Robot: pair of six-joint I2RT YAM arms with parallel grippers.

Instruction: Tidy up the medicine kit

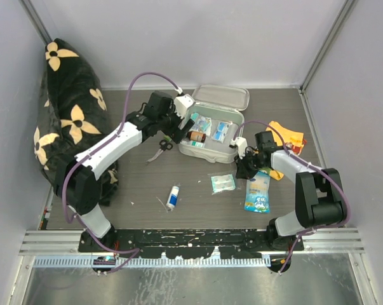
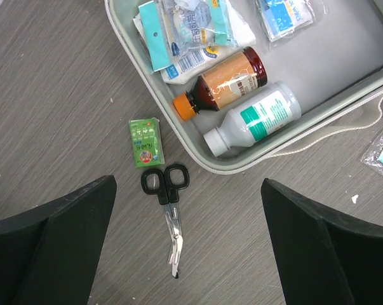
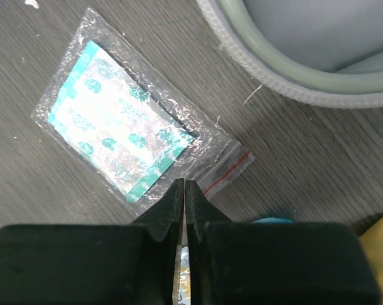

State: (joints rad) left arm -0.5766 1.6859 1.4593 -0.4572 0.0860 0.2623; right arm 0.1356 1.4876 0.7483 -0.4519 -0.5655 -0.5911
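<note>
Packing step, it seems: right tool (image 3: 185, 190) is shut and empty just above the bag (image 3: 121, 133) edge beside the kit (image 3: 274, 70); left tool (image 2: 188, 187) hangs released above the scissors (image 2: 167, 203). Next probably calls for lifting the bag into the kit.

Bottles (image 2: 229, 86) in medicine kit (image 2: 343, 60); scissors (image 2: 169, 210) beside, seemingly apart.

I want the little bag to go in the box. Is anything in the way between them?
Nothing visible is. The right end effector is shut and empty near the bag's edge, and only bare table lies between it and the rim of the open box.
</note>
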